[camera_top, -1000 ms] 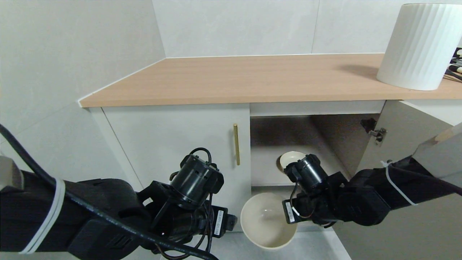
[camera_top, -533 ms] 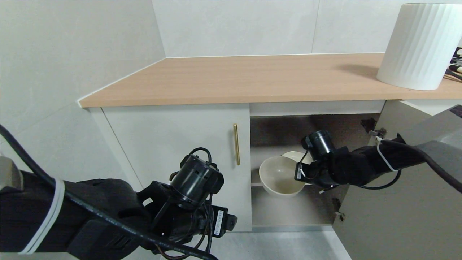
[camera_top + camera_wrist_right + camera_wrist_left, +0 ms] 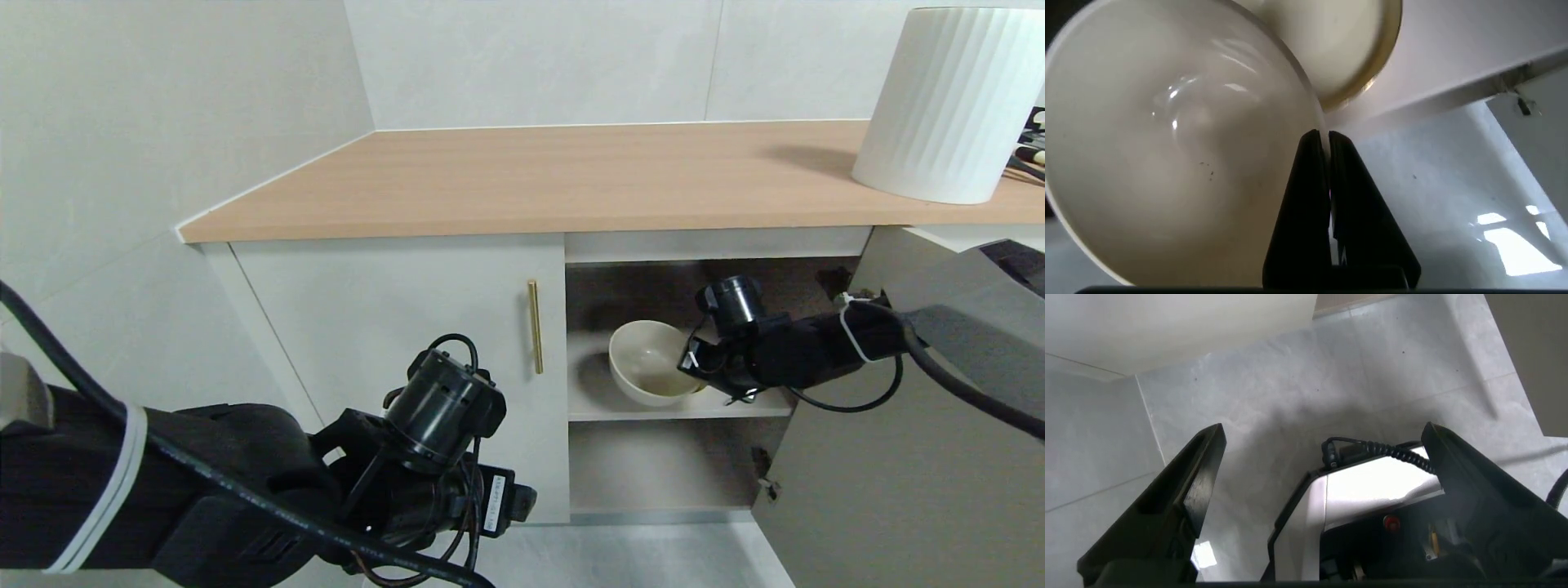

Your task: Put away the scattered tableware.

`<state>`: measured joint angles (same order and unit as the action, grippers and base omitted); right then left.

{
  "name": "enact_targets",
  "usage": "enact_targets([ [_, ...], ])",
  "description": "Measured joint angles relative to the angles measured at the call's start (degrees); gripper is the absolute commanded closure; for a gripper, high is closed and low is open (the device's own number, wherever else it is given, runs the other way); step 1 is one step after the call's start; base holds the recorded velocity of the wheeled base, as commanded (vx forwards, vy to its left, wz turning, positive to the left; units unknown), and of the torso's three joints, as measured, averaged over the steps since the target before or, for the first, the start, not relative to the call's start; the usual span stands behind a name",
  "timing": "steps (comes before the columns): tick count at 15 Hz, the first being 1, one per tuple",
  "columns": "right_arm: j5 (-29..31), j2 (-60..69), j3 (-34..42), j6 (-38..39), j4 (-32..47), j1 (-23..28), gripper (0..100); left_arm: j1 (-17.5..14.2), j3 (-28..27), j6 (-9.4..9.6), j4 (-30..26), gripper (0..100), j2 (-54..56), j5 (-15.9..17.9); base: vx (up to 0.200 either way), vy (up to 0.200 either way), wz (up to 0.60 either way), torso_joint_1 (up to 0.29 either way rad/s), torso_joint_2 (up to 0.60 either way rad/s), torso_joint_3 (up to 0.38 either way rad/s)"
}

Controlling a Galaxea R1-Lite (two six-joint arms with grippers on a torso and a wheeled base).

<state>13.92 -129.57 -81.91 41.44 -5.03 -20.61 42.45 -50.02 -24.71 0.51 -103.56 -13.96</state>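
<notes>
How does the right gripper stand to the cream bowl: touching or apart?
Touching. In the right wrist view the right gripper is shut on the rim of the bowl, one finger inside and one outside, with no gap.

A white ribbed container stands on the wooden countertop, toward the right.

Right fingers seemingly clamped, arm extended

Domestic kitchen: wood-look countertop at 12 o'clock, tiled walls behind, white base cabinet with brass handle, bowl inside at 4 o'clock.
</notes>
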Motion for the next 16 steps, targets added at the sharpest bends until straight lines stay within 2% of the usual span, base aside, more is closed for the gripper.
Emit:
enact_targets([
  [5,4.0,-4.5,-6.3,0.3,0.2,2.7,100,0.0,0.0,-0.05,0.0,0,-0.1,0.0,0.000,0.000,0.00,0.000,0.00,0.000],
  [16,5.0,-11.2,-13.1,0.2,0.6,4.9,100,0.0,0.0,-0.05,0.1,0,-0.4,0.0,0.000,0.000,0.00,0.000,0.00,0.000],
])
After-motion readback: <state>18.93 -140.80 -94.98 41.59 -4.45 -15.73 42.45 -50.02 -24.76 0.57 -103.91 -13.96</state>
